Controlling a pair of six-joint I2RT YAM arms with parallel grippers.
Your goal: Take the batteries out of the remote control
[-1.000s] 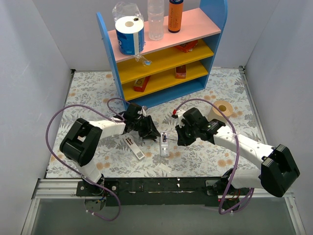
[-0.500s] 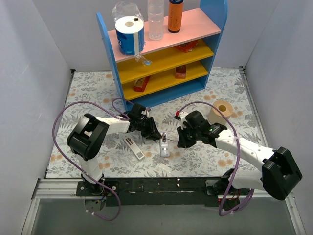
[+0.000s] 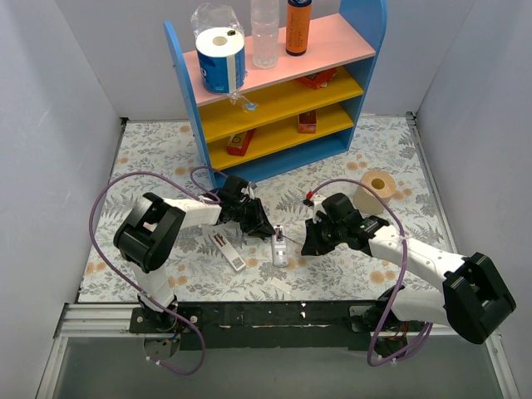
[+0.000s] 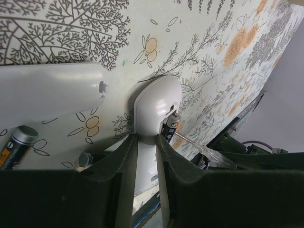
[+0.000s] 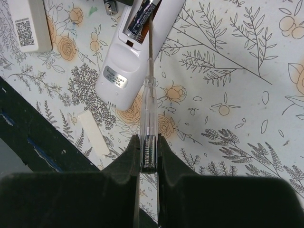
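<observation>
Prying stage, I reckon: left jaws clamp the remote [image 5: 127, 71], right jaws pinch a screwdriver [image 5: 148, 109] against its battery [image 5: 140, 14]; next, lever gently.

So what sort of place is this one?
Probably a lab robot cell, not a home: plain grey panels box in a floral-cloth table, a small blue shelf stands at the back, and a metal mounting rail lines the near edge.

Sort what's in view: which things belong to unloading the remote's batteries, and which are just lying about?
Job in hand: remote control; battery in its open bay; loose battery; screwdriver.
Lying about: second white remote; tape roll; shelf unit; paper roll; clear bottle.
</observation>
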